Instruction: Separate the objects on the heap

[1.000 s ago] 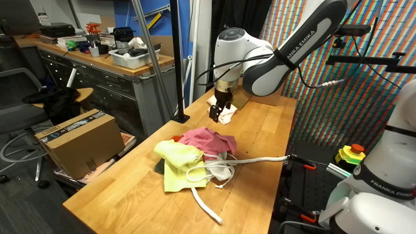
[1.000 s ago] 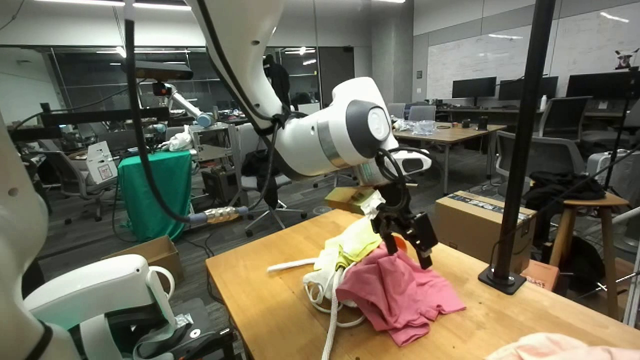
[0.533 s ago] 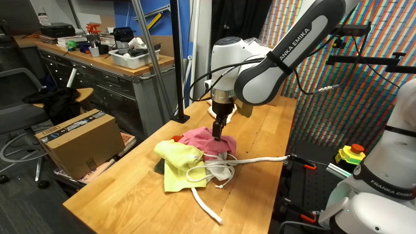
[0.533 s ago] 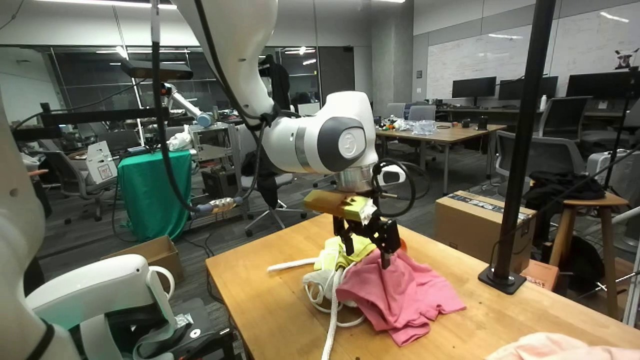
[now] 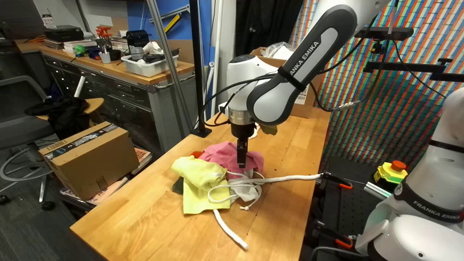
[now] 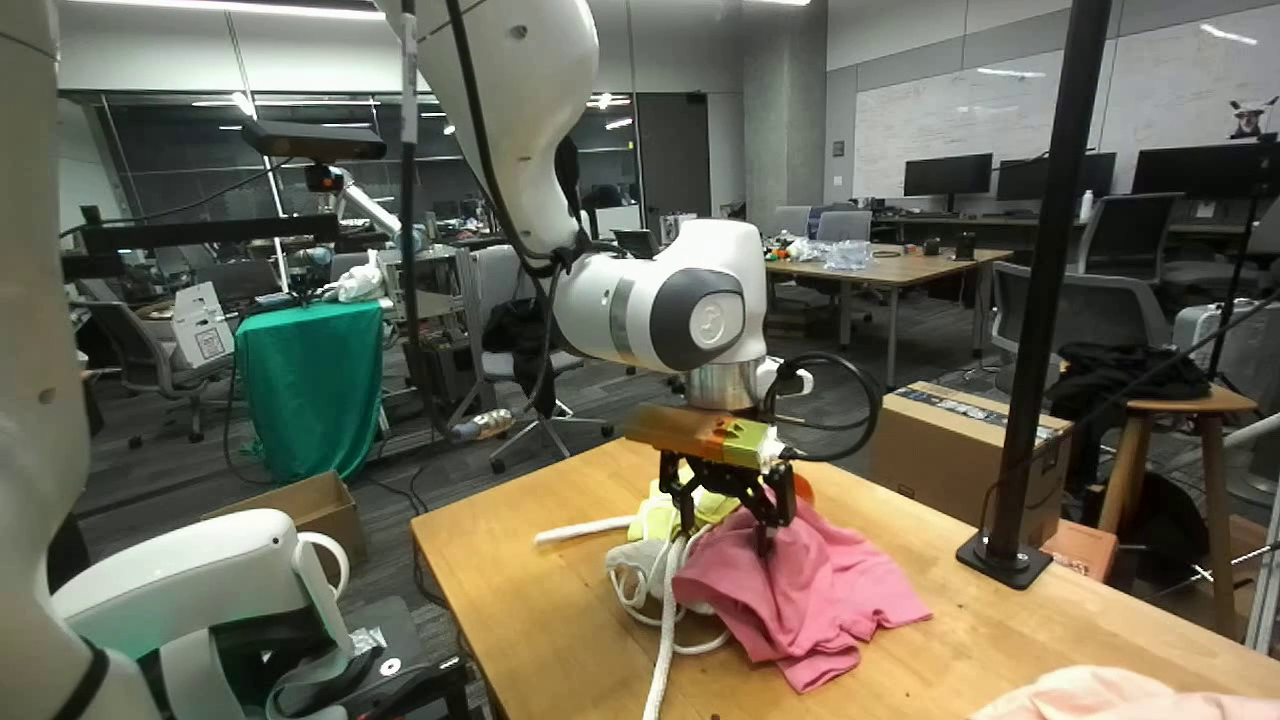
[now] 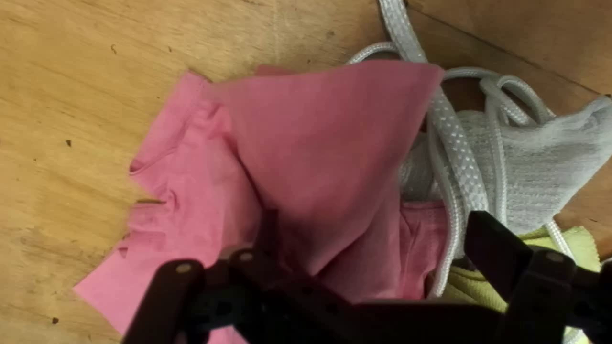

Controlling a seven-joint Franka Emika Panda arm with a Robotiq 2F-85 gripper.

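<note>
Heap (image 5: pixel 217 179) of mixed soft goods is lying on the wooden tabletop (image 5: pixel 137 217), below the end effector (image 6: pixel 725 540). Pink cloth (image 7: pixel 325 143), smooth and matte, is rising in a rounded fold and spreading toward creased edges. Yellow cloth (image 5: pixel 203 172) is doubling over itself at the top and lying flat below, ending in a straight edge. Gray fabric (image 7: pixel 550 167) is showing a fine ribbed texture beside the pink cloth. Braided rope (image 5: pixel 286 178) is running from the heap to the tabletop edge, while thin white cord (image 7: pixel 498 167) is looping over the gray fabric. Overall, the heap is appearing low and crumpled, its layers overlapping. By count, the heap is exposing one pink, one yellow and one gray piece, plus one dark green item (image 5: pixel 178 185) and one orange item (image 5: pixel 197 154), both mostly hidden. One white rope end (image 5: pixel 228 232) is protruding from under the yellow cloth. Two fingers (image 7: pixel 497 253) of the end effector are standing spread, with pink cloth showing between them; contact is not showing clearly.
</note>
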